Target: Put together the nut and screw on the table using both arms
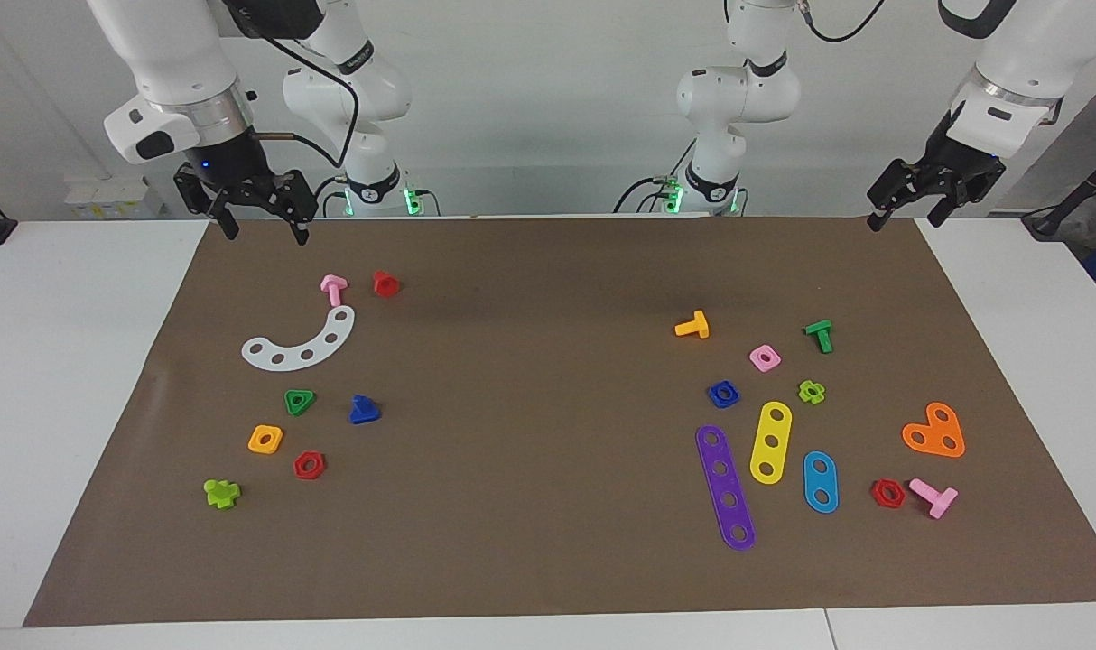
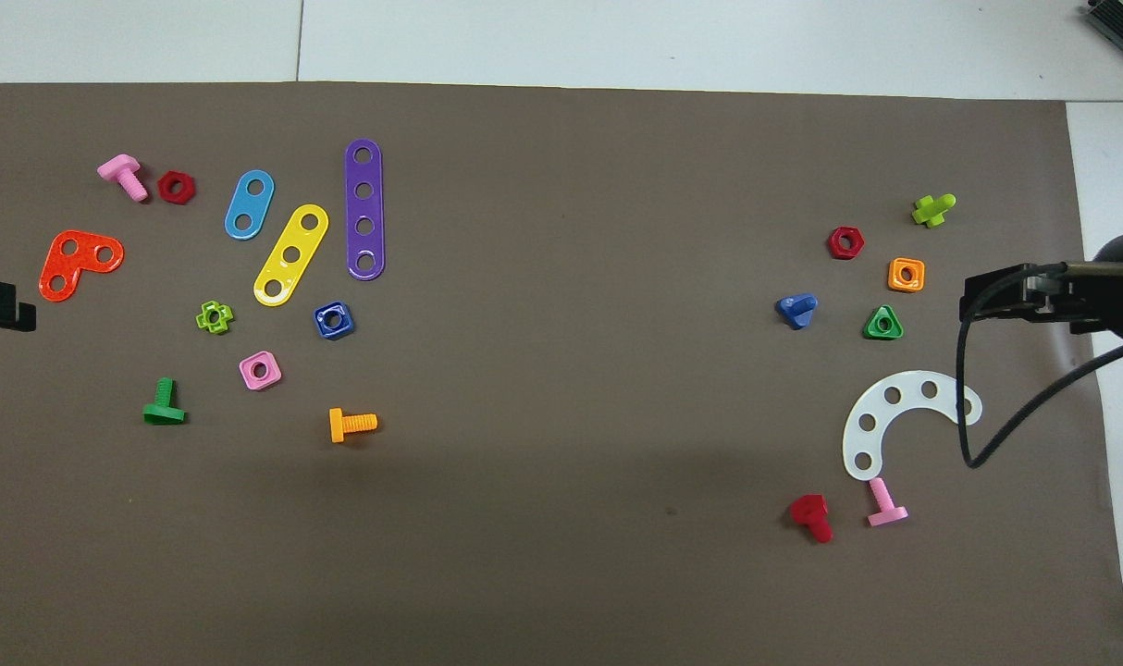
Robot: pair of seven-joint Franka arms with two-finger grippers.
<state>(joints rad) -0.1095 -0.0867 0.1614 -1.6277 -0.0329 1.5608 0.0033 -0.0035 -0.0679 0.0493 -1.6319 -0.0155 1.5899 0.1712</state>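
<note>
Counter point(image 1: 78, 379): white top under a wide brown mat point(image 1: 548, 506); toy parts lie in two clusters, one toward each arm's end.

Nut point(image 1: 722, 394): dark-blue square, round hole; flat on the mat toward the left arm's end; beside the yellow three-hole strip point(image 1: 770, 442), just nearer the robots than the purple four-hole strip point(image 1: 726, 487); the pink square nut point(image 1: 765, 358) lies close by, nearer the robots.

Screw point(image 1: 364, 411): dark-blue bolt, triangular head; on the mat toward the right arm's end; beside the green triangular nut point(image 1: 300, 402); the white curved strip point(image 1: 300, 343) lies nearer the robots, the red hex nut point(image 1: 309, 465) farther; well apart from the nut.

Left claw point(image 1: 905, 212): raised over the left arm's end of the mat; fingers apart; holds nothing.

Right claw point(image 1: 264, 226): raised over the right arm's end of the mat; fingers apart; holds nothing.
</note>
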